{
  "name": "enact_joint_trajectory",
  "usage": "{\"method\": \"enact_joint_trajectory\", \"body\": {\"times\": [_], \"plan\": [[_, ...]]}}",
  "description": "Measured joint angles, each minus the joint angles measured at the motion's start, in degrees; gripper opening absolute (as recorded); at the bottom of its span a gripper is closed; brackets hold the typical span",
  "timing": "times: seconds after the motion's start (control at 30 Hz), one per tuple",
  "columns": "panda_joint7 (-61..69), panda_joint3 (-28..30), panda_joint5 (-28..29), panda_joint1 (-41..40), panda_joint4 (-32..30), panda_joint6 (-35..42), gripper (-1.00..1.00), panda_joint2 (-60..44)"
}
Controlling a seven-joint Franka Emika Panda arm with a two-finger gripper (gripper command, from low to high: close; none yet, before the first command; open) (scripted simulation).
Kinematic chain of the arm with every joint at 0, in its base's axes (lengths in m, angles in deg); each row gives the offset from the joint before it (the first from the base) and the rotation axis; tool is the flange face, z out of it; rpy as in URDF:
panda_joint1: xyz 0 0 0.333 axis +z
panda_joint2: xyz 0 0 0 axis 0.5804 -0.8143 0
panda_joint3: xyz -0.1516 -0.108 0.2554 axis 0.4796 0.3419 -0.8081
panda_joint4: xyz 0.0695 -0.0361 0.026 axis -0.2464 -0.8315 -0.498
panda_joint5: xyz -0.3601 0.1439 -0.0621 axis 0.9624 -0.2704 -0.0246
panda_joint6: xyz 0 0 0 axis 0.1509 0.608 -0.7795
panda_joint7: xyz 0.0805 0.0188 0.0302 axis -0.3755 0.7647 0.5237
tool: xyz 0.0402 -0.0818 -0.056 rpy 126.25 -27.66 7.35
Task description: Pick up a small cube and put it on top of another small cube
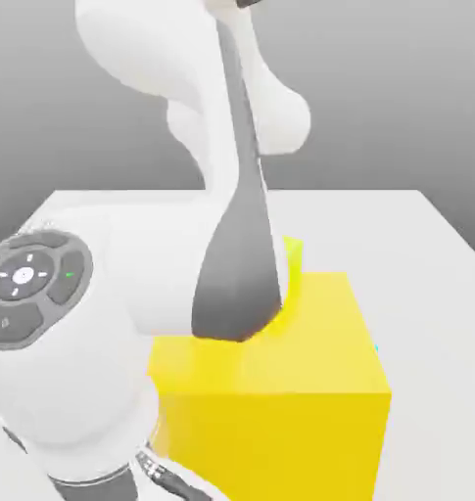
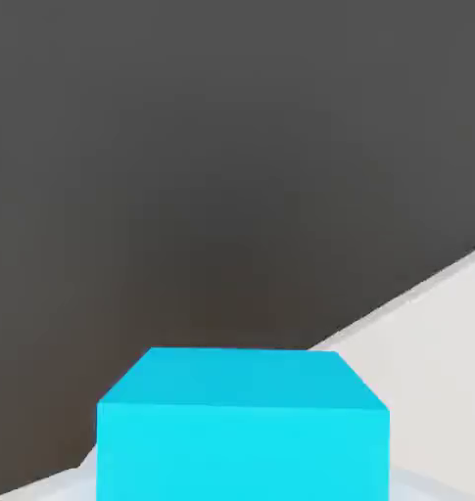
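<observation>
The big cube (image 1: pixel 280 382) sits on the table (image 1: pixel 417 225), toward the exterior view's right. The arm (image 1: pixel 231 196) stands before it. The small cube (image 2: pixel 243 431) is close under the hand camera; whether the gripper holds it cannot be told.

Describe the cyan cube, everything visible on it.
The small cyan cube is bright, plain-faced and matte-looking, with no markings. The hand view shows its top face and one side face, sitting square, close under the camera, with a pale surface at its base and beside it. In the exterior view just a thin cyan sliver peeks past the big yellow cube. Whether anything touches it cannot be told.

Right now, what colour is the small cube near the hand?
Bright cyan; the small cube shows best in the hand view.
</observation>
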Motion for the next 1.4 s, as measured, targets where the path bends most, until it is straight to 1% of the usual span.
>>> {"method": "enact_joint_trajectory", "body": {"times": [0.13, 0.4, 0.53, 0.83, 0.97, 1.17, 1.4], "plan": [[5.3, -4.7, -2.3, 2.1, 0.5, 2.1, -1.0, 0.9], [16.2, -17.7, -11.7, 5.3, -3.5, 3.0, -1.0, 4.9], [15.8, -21.2, -18.0, 5.2, -10.6, -0.2, -1.0, 9.8], [9.3, -24.8, -29.7, 5.7, -28.4, -8.2, -1.0, 24.4], [6.0, -26.0, -34.0, 8.1, -36.3, -11.6, -1.0, 31.7], [-0.5, -27.6, -38.1, 10.8, -48.3, -17.6, -1.0, 42.2], [-10.4, -32.8, -39.9, 12.5, -62.6, -26.2, -1.0, 53.0]]}}
